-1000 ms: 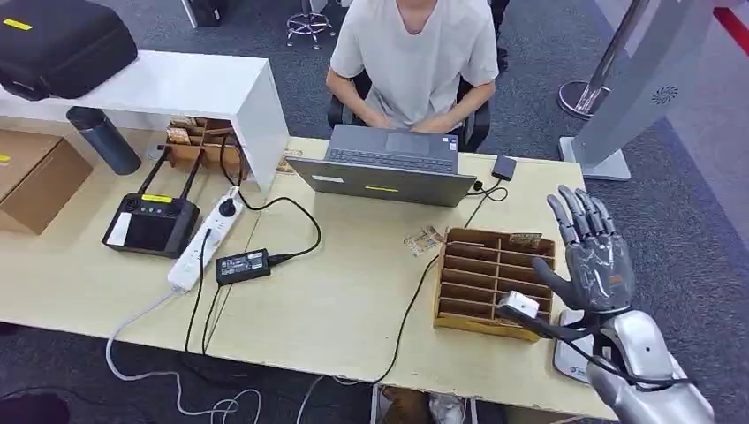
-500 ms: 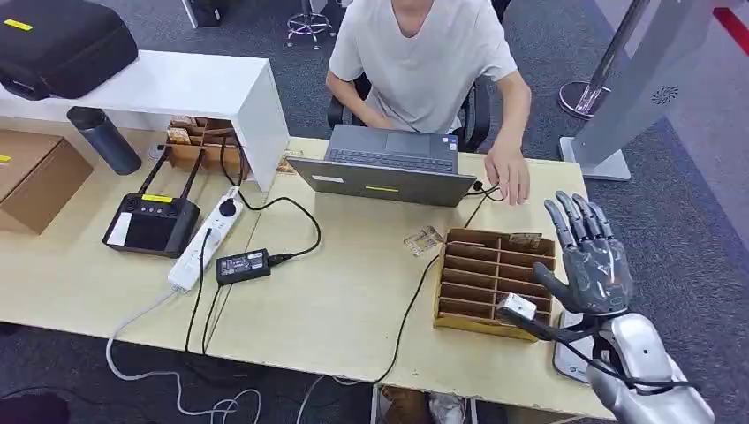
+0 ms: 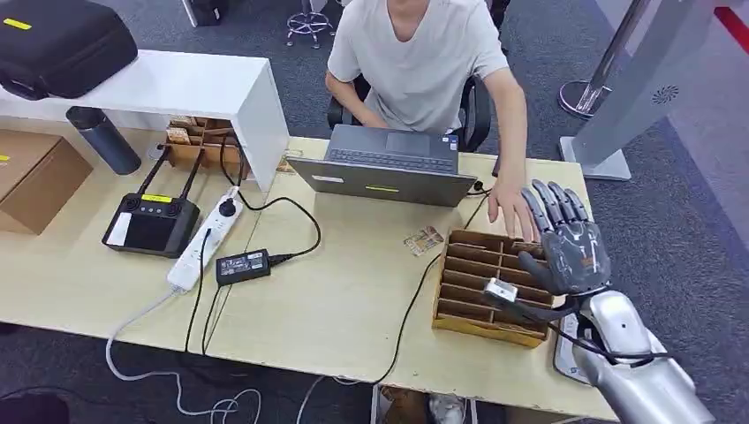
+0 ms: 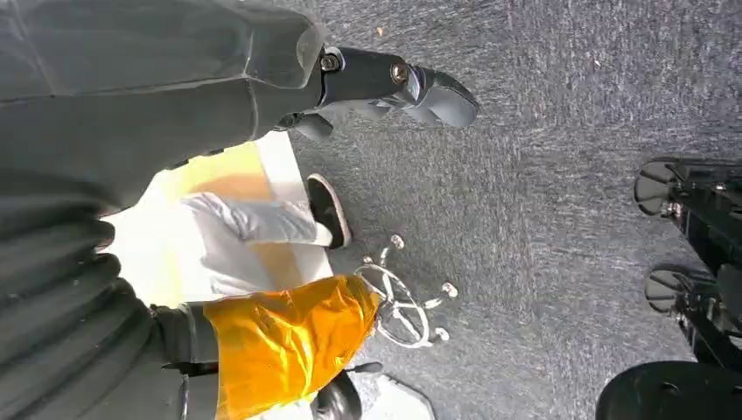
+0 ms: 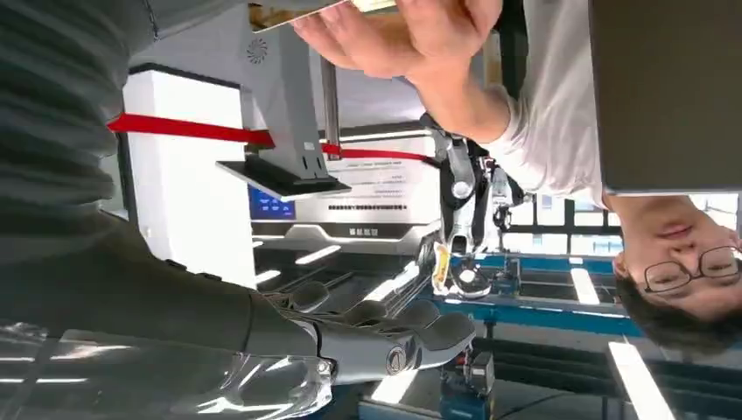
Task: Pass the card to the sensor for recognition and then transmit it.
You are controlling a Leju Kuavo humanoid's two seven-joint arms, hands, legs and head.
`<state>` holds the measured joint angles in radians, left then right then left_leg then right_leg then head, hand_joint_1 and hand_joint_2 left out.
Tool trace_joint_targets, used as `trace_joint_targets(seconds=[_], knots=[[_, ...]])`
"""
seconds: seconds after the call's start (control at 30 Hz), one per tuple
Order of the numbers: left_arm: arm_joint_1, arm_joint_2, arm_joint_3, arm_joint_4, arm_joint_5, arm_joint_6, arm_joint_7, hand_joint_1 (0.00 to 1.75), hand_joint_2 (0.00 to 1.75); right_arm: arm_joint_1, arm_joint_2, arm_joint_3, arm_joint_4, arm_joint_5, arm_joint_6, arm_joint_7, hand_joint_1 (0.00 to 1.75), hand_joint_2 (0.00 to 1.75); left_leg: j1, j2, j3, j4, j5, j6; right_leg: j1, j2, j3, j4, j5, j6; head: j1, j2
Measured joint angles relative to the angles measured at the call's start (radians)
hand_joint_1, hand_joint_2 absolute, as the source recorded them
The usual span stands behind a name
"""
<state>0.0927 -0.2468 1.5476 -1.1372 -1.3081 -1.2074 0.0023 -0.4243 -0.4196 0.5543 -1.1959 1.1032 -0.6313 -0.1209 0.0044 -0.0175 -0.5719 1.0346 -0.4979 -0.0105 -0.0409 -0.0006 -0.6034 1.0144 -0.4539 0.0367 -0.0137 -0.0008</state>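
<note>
right robot hand (image 3: 565, 250) raised, fingers spread, holding nothing

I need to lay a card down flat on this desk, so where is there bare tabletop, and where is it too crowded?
The widest bare patch of the desk lies between the black power adapter and the cardboard divider box, in front of the laptop. The right end is crowded: a person's hand and the robot's right hand are over the box. The left part holds the power strip, controller and cables.

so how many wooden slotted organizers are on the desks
2: one organizer on the right desk below the right hand; another organizer under the white shelf, partly hidden, so more could sit behind.
</note>
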Motion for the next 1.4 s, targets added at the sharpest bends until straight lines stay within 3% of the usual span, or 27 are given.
trace_joint_targets(seconds=[1.4], knots=[[-0.008, 0.014, 0.000, 0.036, -0.018, 0.016, -0.025, 0.00, 1.75, -0.027, 0.011, 0.053, 0.063, -0.021, 0.021, 0.016, 0.00, 1.75, 0.000, 0.000, 0.000, 0.000, 0.000, 0.000, 0.000, 0.000, 0.000, 0.000, 0.000, 0.000, 0.000, 0.000]])
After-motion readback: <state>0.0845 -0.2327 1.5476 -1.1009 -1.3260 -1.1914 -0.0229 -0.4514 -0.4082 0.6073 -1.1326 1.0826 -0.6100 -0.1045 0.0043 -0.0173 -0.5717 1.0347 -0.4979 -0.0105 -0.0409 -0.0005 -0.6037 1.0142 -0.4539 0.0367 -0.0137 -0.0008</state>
